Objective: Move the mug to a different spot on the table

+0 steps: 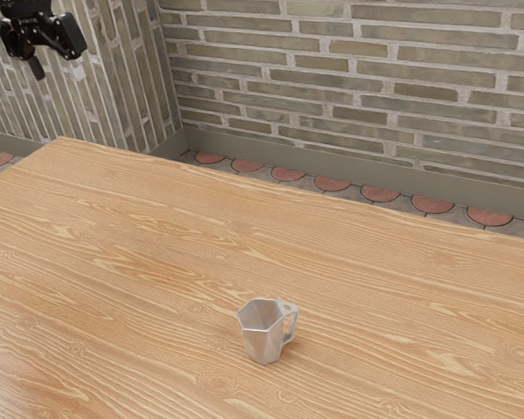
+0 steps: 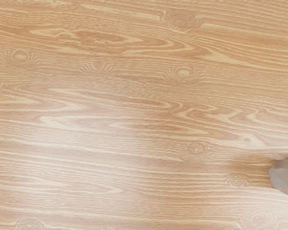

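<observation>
A small silver-grey faceted mug (image 1: 265, 330) stands upright on the wooden table (image 1: 113, 244), in the lower middle of the exterior view, its handle pointing toward the exterior view's right. My black gripper (image 1: 57, 70) hangs high at the upper left of the exterior view, far above and away from the mug, open with nothing between its fingers. The wrist view looks down on bare wood grain, and a grey corner of the mug (image 2: 284, 176) shows at its edge.
A brick wall (image 1: 358, 78) runs behind the table, with a strip of round red floor tiles (image 1: 332, 183) at its foot. The table's wooden surface stretches wide on every side of the mug.
</observation>
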Tool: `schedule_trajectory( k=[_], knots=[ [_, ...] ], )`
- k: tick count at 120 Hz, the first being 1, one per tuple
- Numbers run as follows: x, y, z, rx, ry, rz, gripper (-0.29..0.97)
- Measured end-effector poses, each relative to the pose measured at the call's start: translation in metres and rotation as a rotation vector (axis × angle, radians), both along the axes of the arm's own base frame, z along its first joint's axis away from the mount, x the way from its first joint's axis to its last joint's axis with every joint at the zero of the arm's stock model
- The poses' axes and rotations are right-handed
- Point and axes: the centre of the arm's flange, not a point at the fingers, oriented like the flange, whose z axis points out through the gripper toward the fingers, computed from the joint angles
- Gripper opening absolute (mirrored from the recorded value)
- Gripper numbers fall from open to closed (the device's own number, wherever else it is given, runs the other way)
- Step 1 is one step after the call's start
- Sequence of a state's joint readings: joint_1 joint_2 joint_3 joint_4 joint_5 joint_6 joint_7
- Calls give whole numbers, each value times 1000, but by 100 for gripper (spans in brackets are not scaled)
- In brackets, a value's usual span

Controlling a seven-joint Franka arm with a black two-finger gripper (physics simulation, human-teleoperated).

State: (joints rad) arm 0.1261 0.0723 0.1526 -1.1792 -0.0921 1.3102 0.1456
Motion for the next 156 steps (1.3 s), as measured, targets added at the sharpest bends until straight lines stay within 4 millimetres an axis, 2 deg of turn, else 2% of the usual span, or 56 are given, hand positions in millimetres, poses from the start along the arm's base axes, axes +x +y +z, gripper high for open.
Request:
schedule_trajectory(
  k=[24, 50, 63, 72, 84, 91, 102, 110, 119, 130, 138, 156],
  knots=[
    [31, -32, -34, -5, 23, -65, 66],
    [53, -89, -112, 0, 108, -172, 66],
    [74, -152, -147, 57, 109, -286, 66],
    [79, -188, -167, 88, 112, -351, 66],
    [79, -239, -184, 124, 101, -441, 66],
    [79, -271, -206, 142, 122, -497, 66],
    [67, -343, -244, 192, 162, -624, 66],
    [57, -373, -267, 212, 191, -661, 66],
    [60, -386, -296, 208, 215, -647, 66],
    [69, -387, -332, 187, 236, -604, 66],
    [65, -386, -355, 166, 245, -577, 66],
    [66, -395, -380, 120, 209, -530, 66]
  ],
)
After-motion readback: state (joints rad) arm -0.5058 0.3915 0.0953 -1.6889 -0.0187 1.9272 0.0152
